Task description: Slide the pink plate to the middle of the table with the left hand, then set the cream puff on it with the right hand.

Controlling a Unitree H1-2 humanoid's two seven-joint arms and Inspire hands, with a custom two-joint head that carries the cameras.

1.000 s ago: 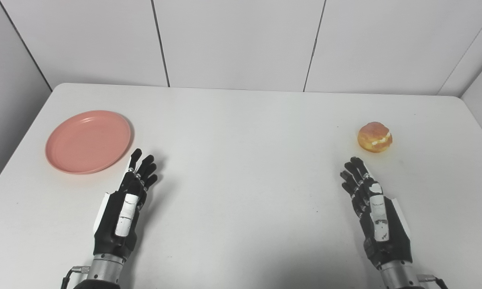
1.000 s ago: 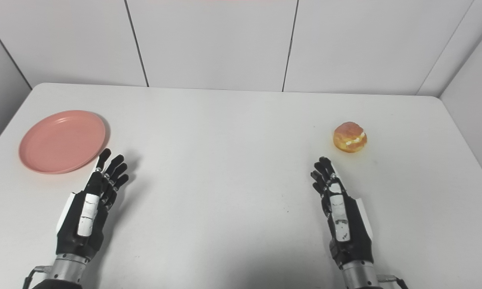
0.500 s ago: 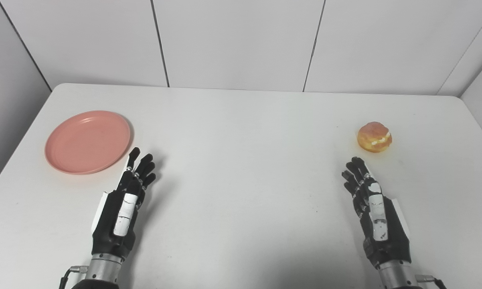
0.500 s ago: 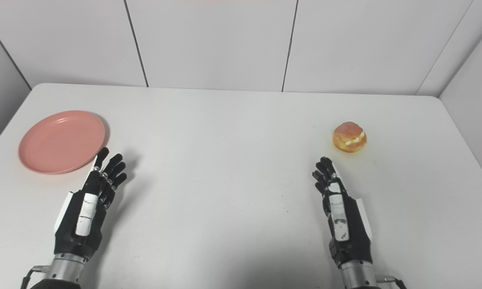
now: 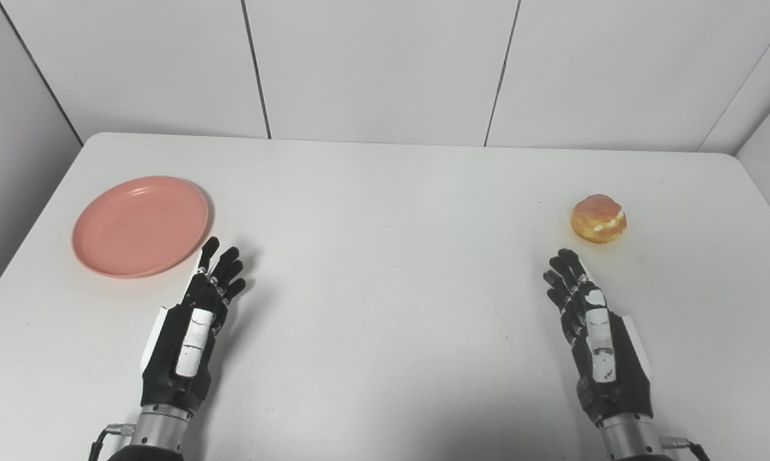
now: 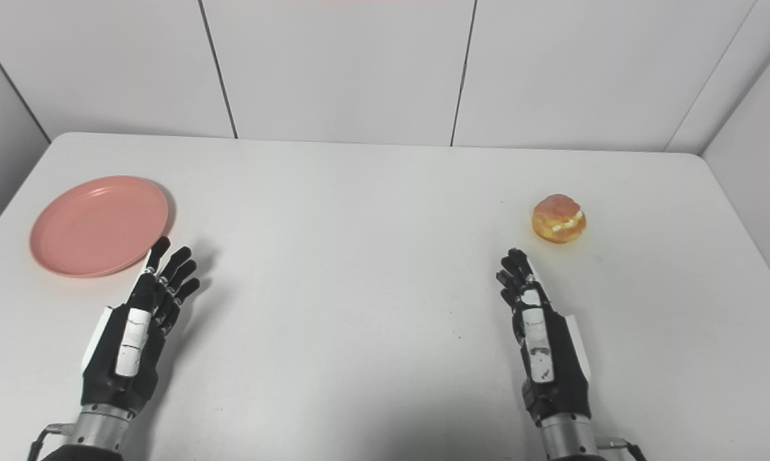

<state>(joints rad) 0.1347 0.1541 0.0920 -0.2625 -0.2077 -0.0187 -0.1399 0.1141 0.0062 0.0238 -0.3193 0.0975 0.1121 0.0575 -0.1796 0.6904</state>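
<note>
1. Left hand [image 5: 189, 320], black with a white panel on its back, lies low over the white table [image 5: 385, 307] with its fingers spread and straight, holding nothing. Its fingertips are just beside the near right rim of the plate, and whether they touch it cannot be told.
2. A round, shallow, pink plastic plate [image 5: 140, 226] lies flat on the far left part of the table, well apart from the middle. It is bare.
3. A small, round, golden-brown cream puff [image 5: 598, 219] with a line of white filling sits on the far right part of the table, well apart from the plate.
4. Right hand [image 5: 599, 339], of the same black and white build, also lies low over the table with its fingers spread and empty. Its fingertips point toward the cream puff and are near it, with a clear strip of table between them.
5. Judging from this layout, the task is at its very first step: the plate has not been slid and the puff has not been picked up.
6. The next move probably calls for the left hand to reach a little further left and forward, set its fingers on the plate or against its far left rim, and draw it rightward along the table toward the centre, while the right hand waits.
</note>
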